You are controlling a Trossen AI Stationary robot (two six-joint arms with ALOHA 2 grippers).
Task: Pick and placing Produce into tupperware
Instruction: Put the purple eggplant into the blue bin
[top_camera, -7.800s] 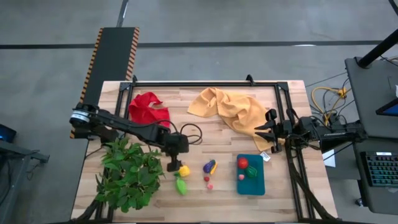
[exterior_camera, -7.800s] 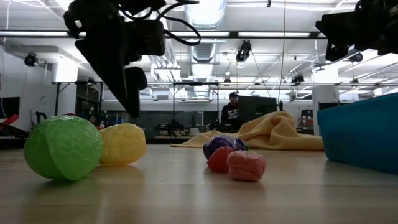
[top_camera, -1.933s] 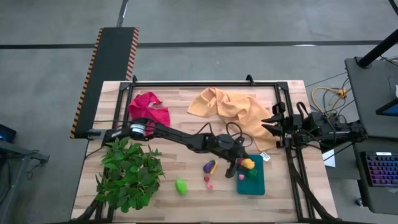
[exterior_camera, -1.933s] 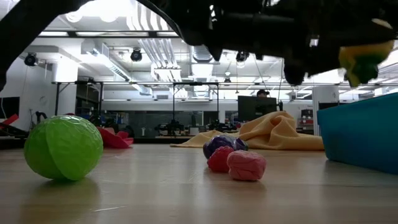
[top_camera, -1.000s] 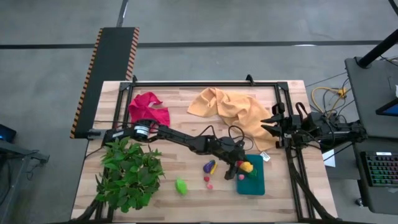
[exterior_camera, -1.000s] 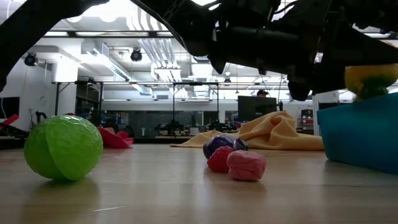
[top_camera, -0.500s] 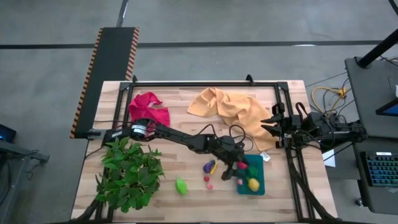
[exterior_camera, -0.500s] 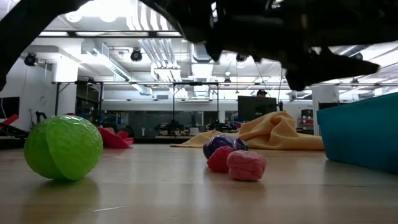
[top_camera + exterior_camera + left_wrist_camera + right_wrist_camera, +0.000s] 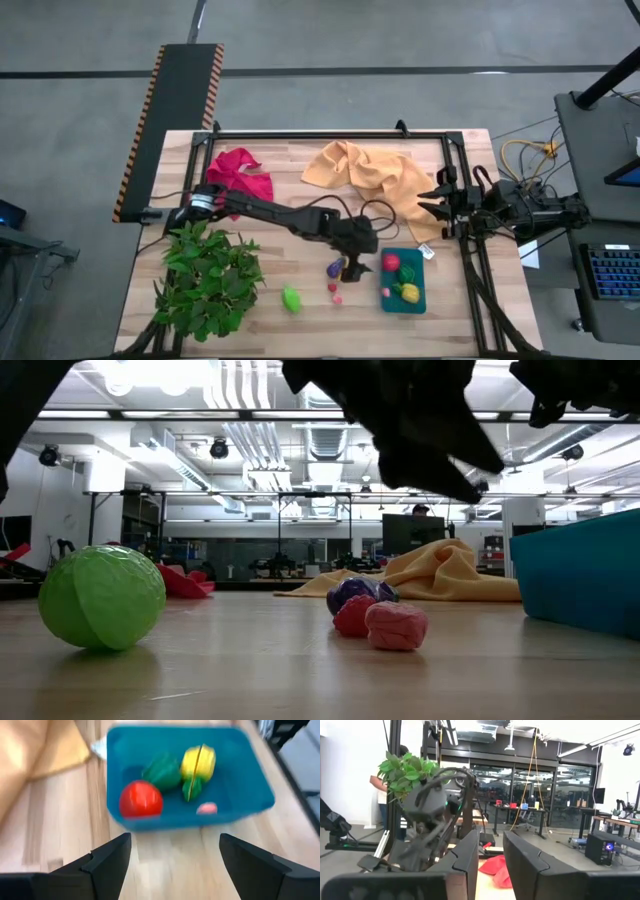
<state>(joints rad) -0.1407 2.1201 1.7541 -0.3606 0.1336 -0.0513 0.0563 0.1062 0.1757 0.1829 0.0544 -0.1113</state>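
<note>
Above table (image 9: 300, 215), left gripper (image 9: 352, 268) hovers open beside tupperware (image 9: 420, 298).

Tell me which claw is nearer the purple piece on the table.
Left. The left claw hangs open right beside the purple piece, between it and the teal container. The right claw waits at the table's right edge, over the yellow cloth, well away.

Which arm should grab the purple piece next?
Left. Its gripper hangs with open, empty jaws right beside the purple piece, just off the tupperware. The right gripper waits at the table's right edge, farther away.
</note>
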